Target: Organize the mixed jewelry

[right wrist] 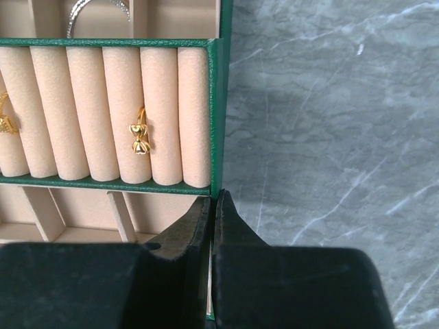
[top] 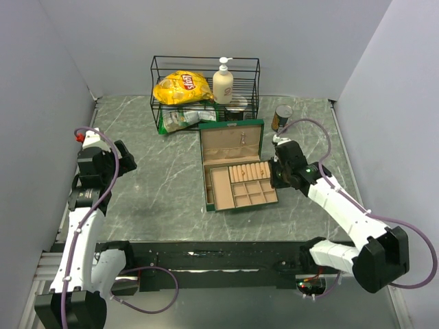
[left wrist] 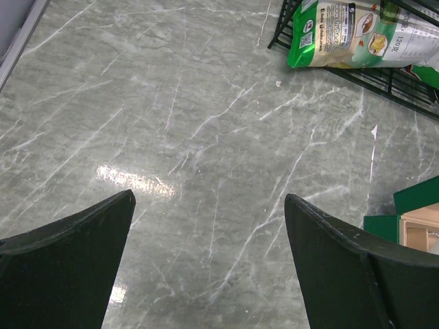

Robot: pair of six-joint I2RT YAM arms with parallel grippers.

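Gold ring (right wrist: 140,139) sat wedged between foam rolls (right wrist: 82,110) beside the right wall of the green box (right wrist: 218,103). Right gripper (right wrist: 214,212), pressed together, had that wall pinched between its fingers; dropping there could have jolted the box and unseated it. Left gripper (left wrist: 209,199) gaped wide over the table (left wrist: 171,123).

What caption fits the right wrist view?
Shut right gripper at edge of green box; small gold ring between tan padded rolls.
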